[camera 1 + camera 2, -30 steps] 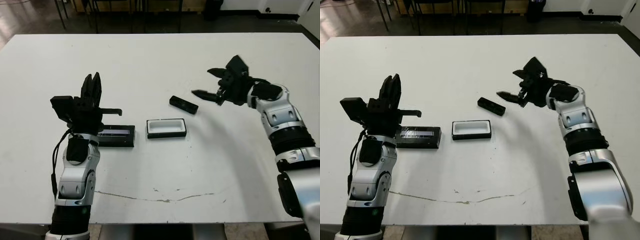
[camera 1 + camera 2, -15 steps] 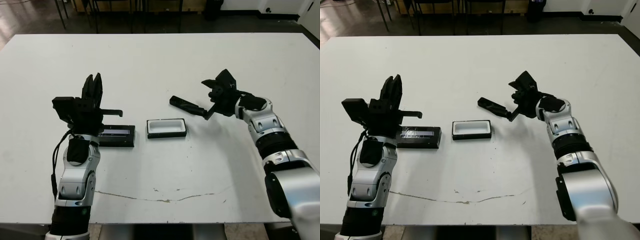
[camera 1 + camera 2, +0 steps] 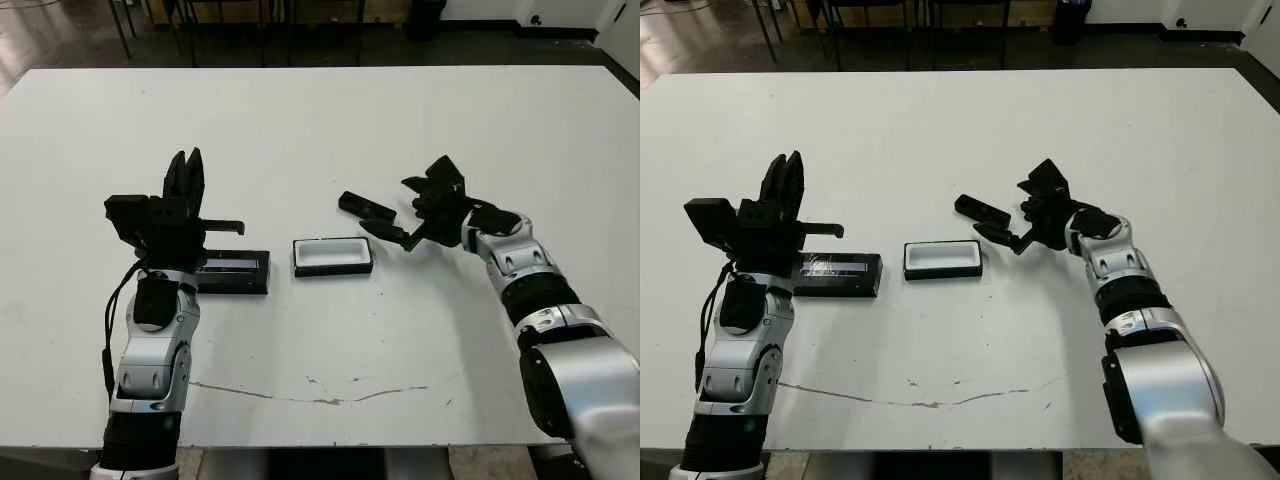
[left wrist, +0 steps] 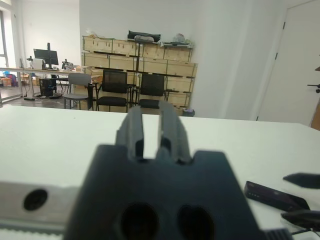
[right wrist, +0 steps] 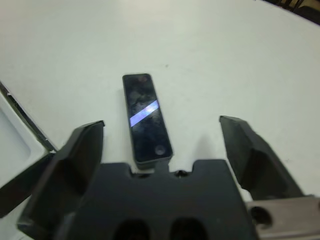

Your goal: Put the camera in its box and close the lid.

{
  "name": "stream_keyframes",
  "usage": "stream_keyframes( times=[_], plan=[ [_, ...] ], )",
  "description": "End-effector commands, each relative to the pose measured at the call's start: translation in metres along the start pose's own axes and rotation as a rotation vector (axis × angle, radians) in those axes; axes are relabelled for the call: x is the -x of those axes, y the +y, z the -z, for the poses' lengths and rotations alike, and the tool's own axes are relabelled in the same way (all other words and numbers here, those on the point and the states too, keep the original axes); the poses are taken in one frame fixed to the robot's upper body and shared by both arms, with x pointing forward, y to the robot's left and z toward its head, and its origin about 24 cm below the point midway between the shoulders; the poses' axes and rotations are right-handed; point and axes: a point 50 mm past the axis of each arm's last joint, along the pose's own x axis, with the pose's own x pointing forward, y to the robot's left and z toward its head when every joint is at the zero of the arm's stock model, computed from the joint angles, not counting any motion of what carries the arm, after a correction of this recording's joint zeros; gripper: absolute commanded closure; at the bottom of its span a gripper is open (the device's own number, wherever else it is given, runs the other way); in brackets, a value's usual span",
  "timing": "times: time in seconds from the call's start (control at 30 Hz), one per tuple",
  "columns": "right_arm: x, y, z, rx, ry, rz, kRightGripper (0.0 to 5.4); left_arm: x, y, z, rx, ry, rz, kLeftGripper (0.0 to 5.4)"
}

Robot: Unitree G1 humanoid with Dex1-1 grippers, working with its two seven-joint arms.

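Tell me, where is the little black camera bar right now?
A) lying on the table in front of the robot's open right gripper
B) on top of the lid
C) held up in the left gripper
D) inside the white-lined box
A: the camera lies flat on the table, between the spread fingers of the right gripper, untouched.

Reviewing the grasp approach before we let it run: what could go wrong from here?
1. The right gripper is open around one end of the camera, not its middle; closing there could pivot or skid the bar on the table.
2. The box sits close beside the lower finger; the finger might nudge it.
3. The left gripper hangs above the lid, so any drop could shift it.
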Motion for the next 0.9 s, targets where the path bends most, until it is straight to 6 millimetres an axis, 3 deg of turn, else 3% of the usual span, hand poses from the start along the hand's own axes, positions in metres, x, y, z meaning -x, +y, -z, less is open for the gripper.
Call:
stream_keyframes(
  times=[0.03, 0.6, 0.9],
  plan=[
    [-0.001, 0.007, 0.017, -0.026, 0.065, -0.004, 1.51, 0.005, 0.004, 0.006, -0.018, 0.037, -0.005, 5.4],
    [-0.001, 0.011, 0.024, 0.021, 0.049, -0.012, 5.11, 0.005, 0.003, 0.007, -0.014, 0.046, -0.011, 5.4],
    [0.023, -0.025, -0.009, -0.028, -0.122, 0.025, 5.28, 0.006, 0.003, 0.007, -0.018, 0.045, -0.011, 5.4]
  ],
)
